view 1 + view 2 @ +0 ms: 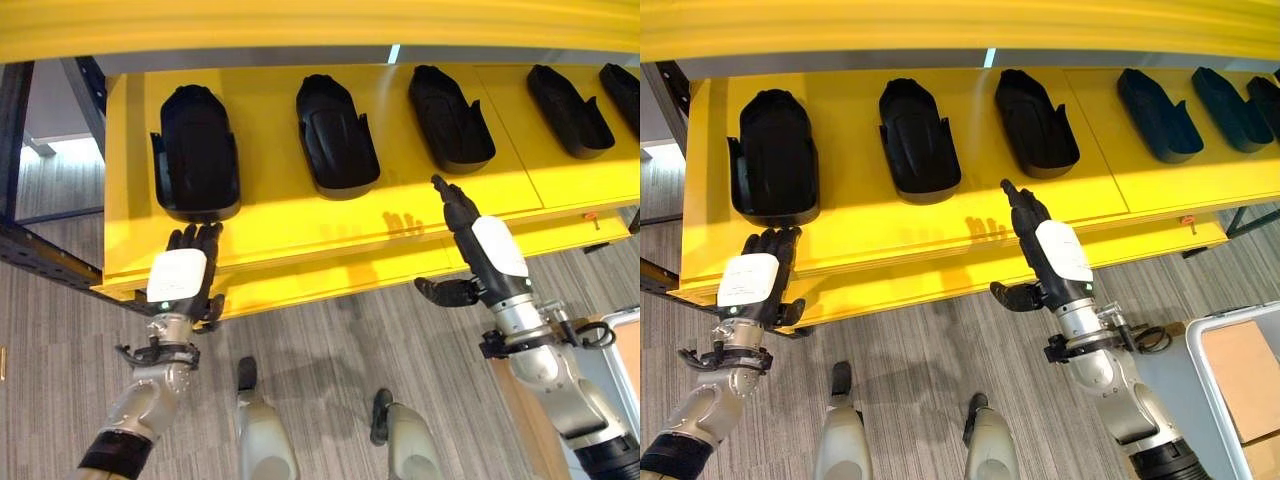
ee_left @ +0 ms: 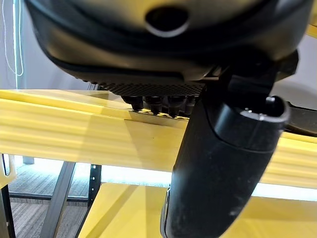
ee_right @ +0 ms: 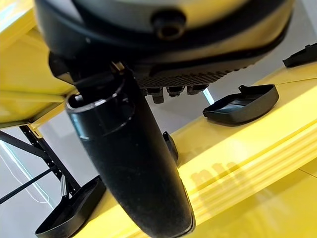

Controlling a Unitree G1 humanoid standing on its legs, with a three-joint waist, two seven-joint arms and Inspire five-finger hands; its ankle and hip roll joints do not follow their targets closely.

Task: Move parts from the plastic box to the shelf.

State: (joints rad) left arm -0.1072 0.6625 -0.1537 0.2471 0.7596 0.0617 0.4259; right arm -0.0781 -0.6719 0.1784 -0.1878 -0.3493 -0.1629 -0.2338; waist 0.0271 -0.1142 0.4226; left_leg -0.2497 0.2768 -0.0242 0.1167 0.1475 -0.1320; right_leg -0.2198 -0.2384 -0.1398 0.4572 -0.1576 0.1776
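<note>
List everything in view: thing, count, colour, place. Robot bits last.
black parts: five in the left eye view, black, in a row along the shelf, apart from each other
shelf: one, yellow, a further yellow level above it
shelf frame: one, dark metal, at the shelf's left end
floor: grey, striped carpet, below the shelf
plastic box: one, pale grey rim, lower right in the right eye view, brown cardboard inside
left robot hand: one, dark with white back cover, fingers straight, at the shelf's front edge just below the leftmost part, holding nothing
right robot hand: one, dark with white back cover, fingers straight over the shelf's front, thumb out, holding nothing
</note>
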